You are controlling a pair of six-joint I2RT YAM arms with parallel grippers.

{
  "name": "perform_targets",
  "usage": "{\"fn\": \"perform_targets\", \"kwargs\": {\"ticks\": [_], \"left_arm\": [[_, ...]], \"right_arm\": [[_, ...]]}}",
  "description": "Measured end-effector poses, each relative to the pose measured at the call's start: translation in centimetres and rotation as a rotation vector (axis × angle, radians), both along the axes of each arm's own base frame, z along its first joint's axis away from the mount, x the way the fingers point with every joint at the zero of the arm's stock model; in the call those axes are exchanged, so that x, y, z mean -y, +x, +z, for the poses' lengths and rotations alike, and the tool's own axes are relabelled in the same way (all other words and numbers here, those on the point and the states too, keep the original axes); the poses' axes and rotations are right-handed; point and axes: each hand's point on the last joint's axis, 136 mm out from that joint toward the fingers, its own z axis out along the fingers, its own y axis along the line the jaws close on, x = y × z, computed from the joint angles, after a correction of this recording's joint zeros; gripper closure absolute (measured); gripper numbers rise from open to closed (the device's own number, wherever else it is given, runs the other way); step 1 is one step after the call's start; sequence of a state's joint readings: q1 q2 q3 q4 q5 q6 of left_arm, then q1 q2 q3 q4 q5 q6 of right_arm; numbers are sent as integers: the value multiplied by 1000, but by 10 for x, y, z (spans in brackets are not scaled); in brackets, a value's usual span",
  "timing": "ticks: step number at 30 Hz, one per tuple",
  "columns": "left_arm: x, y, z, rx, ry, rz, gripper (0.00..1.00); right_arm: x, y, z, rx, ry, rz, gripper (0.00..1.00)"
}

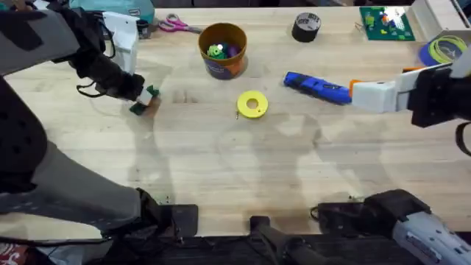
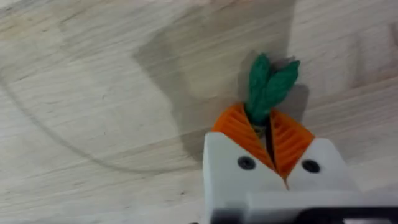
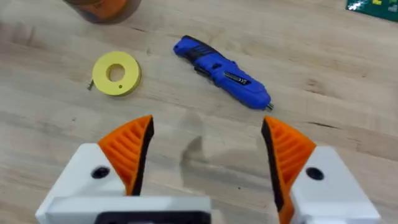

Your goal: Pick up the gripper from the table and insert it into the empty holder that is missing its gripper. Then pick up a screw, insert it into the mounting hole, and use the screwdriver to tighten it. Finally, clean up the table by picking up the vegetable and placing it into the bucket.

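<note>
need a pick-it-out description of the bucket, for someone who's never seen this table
Start at the far middle of the wooden table in the overhead view, between the pink-handled scissors and the black tape roll. The bucket stands there: a round orange-yellow cup with a dark band low on its wall and small coloured bits inside. Unlike the flat yellow disc nearer the arms, it is tall and open-topped.

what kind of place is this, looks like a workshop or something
Probably a robotics lab or maker workbench: a wooden table carries a blue electric screwdriver, a roll of black tape and a green circuit board, with scissors at the far edge.
</note>
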State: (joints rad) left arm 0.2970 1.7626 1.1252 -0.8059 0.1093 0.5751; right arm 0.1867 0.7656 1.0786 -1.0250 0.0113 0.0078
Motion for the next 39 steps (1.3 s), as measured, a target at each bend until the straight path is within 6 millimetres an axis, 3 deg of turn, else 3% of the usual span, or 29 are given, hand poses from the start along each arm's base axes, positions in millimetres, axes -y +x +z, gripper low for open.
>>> {"fn": "perform_targets", "kwargs": {"ticks": [7,11,14,20,22,25,32,39], "left_arm": [[1,3,8,-13,-24,52,976],[0,29,36,63,-39,92,976],[5,54,71,168,-43,115,976],[52,97,161,388,-92,89,976],[74,107,184,450,-116,60,976],[111,118,202,515,-154,-1,976],[185,126,191,514,-218,-126,976],[221,138,150,451,-233,-180,976]], "right_arm": [[0,0,0,0,0,0,4],[0,0,0,0,0,0,4],[0,1,1,5,1,0,5],[-1,4,4,24,4,0,5],[-1,4,4,24,5,0,5],[-1,5,4,25,5,0,5],[-1,5,5,29,5,0,5],[-1,5,5,29,5,-1,5]]}}
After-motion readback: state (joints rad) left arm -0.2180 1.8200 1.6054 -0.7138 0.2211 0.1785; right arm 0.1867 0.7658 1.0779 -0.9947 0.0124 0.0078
